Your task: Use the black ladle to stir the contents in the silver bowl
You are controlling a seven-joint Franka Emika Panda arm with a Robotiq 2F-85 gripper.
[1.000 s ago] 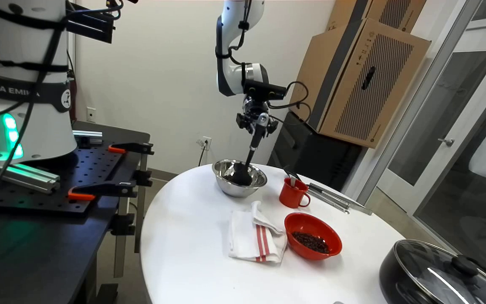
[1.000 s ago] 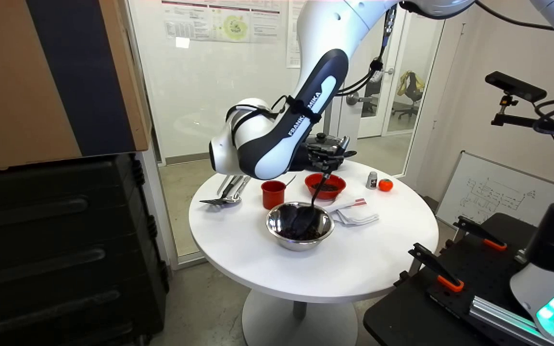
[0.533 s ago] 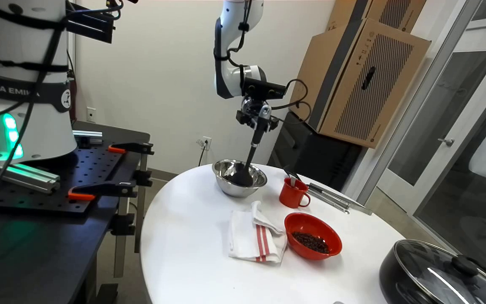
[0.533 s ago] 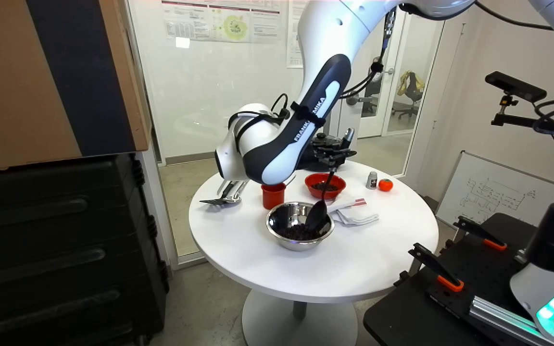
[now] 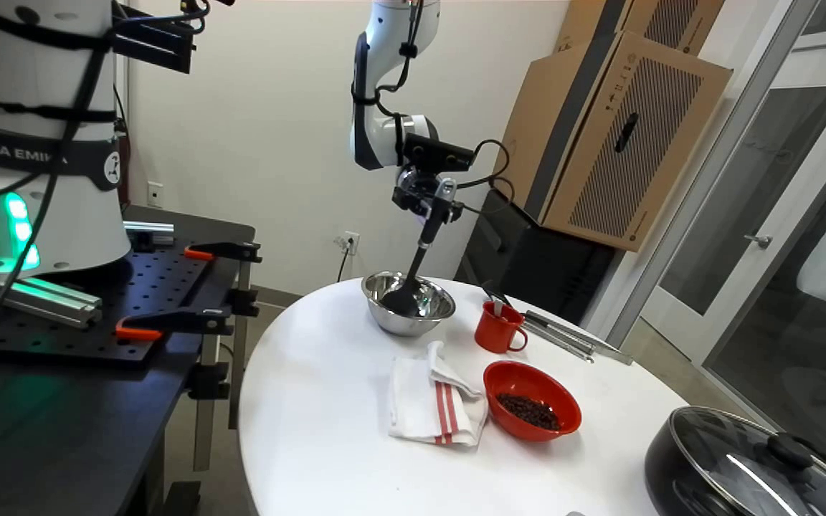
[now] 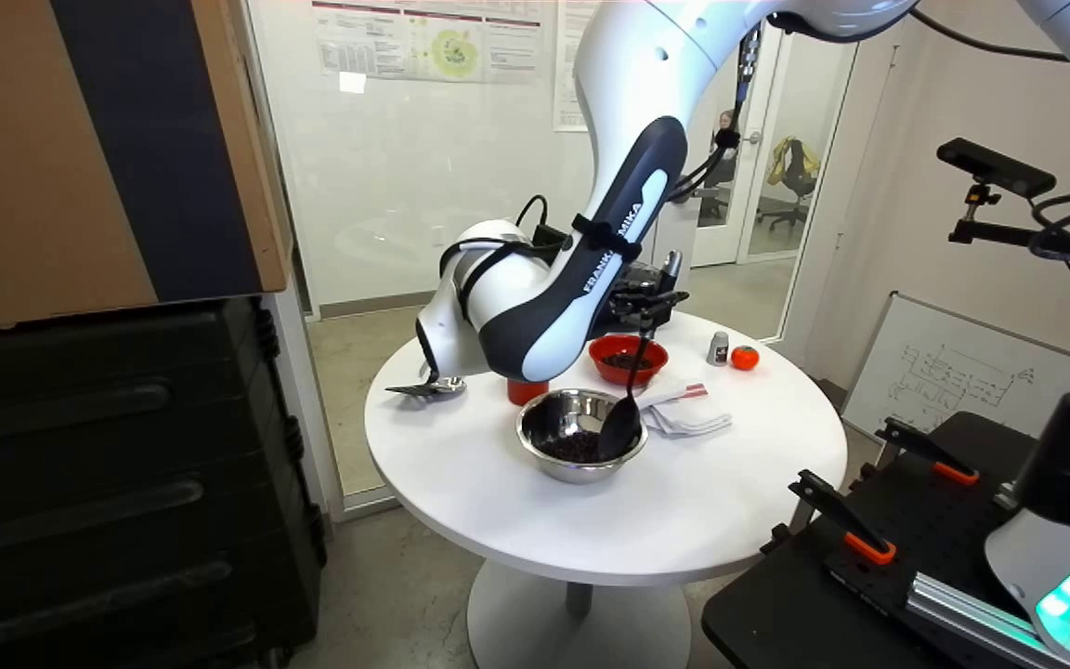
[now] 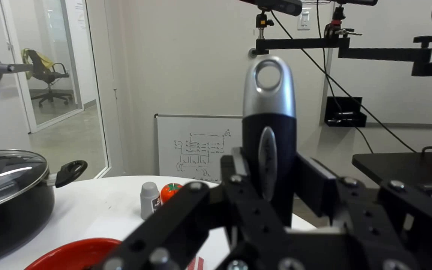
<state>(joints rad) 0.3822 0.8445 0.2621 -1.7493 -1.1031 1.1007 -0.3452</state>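
Black ladle (image 5: pixel 418 261): tilted in the claw (image 7: pixel 270 170), scoop (image 5: pixel 401 301) down inside the silver bowl (image 5: pixel 402 325); looks light and stiff, smooth grip might twist tho; I'd hold the thick handle (image 7: pixel 281 157) just under its silver cap (image 7: pixel 269 101);
Silver bowl: below the claw; thin metal, probably skids if shoved;
Claw: pinching that handle;
Dark bits (image 6: pixel 572 448): in there, under the claw
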